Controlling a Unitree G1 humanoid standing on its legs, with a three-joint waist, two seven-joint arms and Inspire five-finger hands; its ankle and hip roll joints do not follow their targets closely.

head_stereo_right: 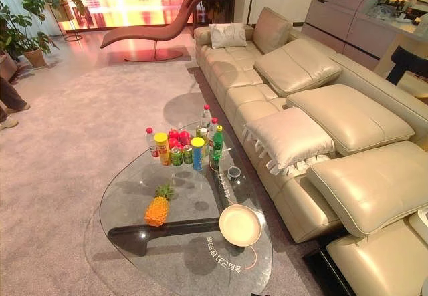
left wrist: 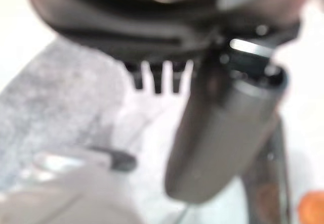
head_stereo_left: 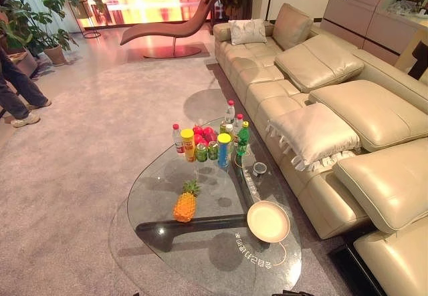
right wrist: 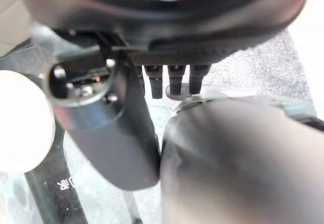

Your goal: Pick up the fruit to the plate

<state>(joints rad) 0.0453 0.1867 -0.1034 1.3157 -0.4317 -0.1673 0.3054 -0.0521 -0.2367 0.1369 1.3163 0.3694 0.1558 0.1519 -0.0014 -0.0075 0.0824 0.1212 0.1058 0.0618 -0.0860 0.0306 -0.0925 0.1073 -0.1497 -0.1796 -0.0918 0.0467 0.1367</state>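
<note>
A pineapple (head_stereo_left: 185, 204) lies on its side on the glass coffee table (head_stereo_left: 200, 269), left of its middle. A round cream plate (head_stereo_left: 268, 221) lies empty near the table's right edge, a short way right of the pineapple. Red apples (head_stereo_left: 202, 134) are piled at the far end among bottles and cans. My left hand (left wrist: 228, 133) hangs open, holding nothing, with an orange patch (left wrist: 311, 209) showing past it. Just as open and holding nothing is my right hand (right wrist: 106, 128), which hangs above the table beside the plate (right wrist: 20, 118).
Bottles (head_stereo_left: 229, 112), cans (head_stereo_left: 201, 152) and a small cup (head_stereo_left: 259, 169) crowd the table's far end. A beige sofa (head_stereo_left: 321, 109) runs along the right side. Grey carpet spreads to the left, where a person (head_stereo_left: 17, 89) stands by potted plants. A lounge chair (head_stereo_left: 174, 25) stands far back.
</note>
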